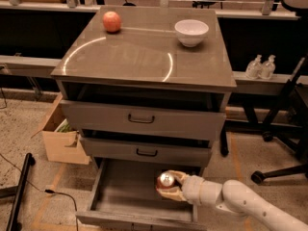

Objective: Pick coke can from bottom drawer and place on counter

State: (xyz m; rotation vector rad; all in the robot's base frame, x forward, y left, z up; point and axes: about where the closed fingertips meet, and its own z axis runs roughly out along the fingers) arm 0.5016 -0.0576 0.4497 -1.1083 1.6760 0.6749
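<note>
The coke can (pixel 166 180) is held over the open bottom drawer (pixel 120 198), towards its right side, with its silver top facing up. My gripper (pixel 169 186) reaches in from the lower right on a white arm, and its pale fingers (pixel 176 175) close around the can from both sides. The can is raised off the drawer floor. The counter (pixel 139 52) is the glossy grey-brown top of the cabinet, above the two upper drawers.
A round orange-red fruit (pixel 111 21) lies at the counter's back left and a white bowl (pixel 191 32) at its back right. A cardboard box (pixel 60 143) stands on the floor to the left. An office chair (pixel 288 129) and two bottles (pixel 260 66) are to the right.
</note>
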